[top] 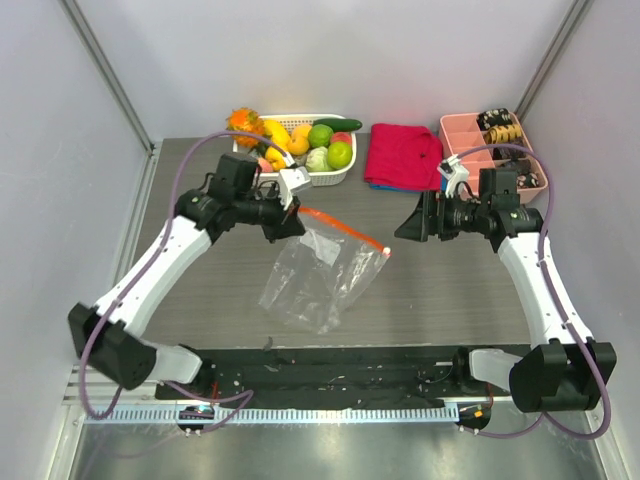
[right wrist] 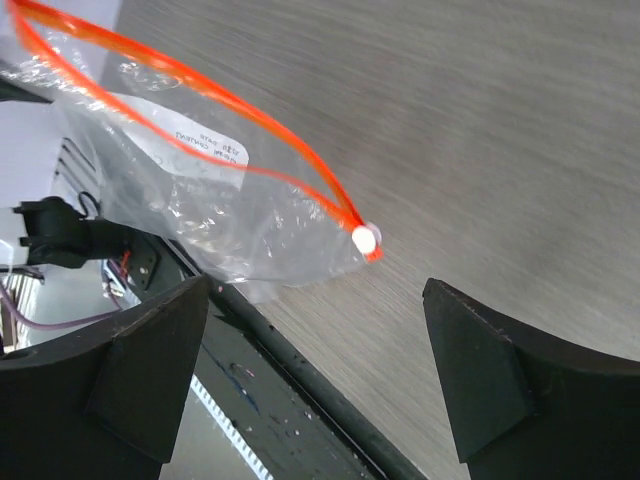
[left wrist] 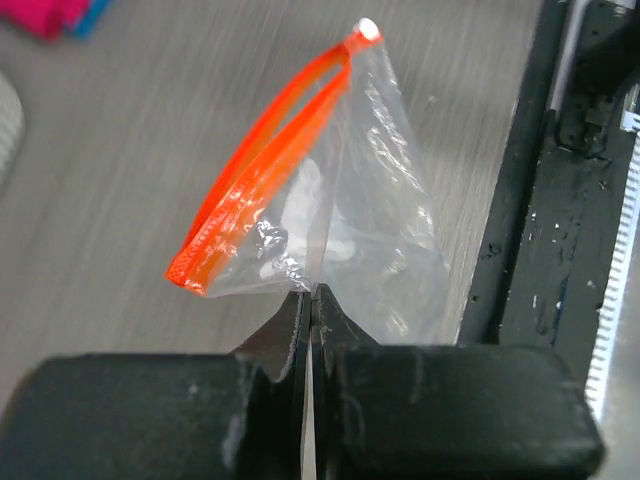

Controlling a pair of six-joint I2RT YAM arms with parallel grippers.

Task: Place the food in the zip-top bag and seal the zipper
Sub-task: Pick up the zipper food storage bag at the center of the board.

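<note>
The clear zip-top bag (top: pixel 318 272) hangs over the table from my left gripper (top: pixel 288 228), which is shut on the plastic just below the zipper's left end (left wrist: pixel 310 292). The orange-red zipper (top: pixel 345 230) gapes open, as the left wrist view (left wrist: pixel 262 175) shows, with its white tab (right wrist: pixel 365 238) at the far right end. My right gripper (top: pixel 404 222) is open and empty, just right of the tab, and the bag (right wrist: pixel 200 215) lies ahead of it (right wrist: pixel 315 300). The food (top: pixel 285 137) sits in the white basket (top: pixel 330 180) at the back; the frilly orange piece (top: pixel 243 122) is at its left end.
Green fruit (top: pixel 339 155) also lies in the basket. A folded red cloth (top: pixel 402 155) lies at the back centre. A pink divided tray (top: pixel 462 133) with small items stands at the back right. The black base rail (top: pixel 330 365) runs along the near edge.
</note>
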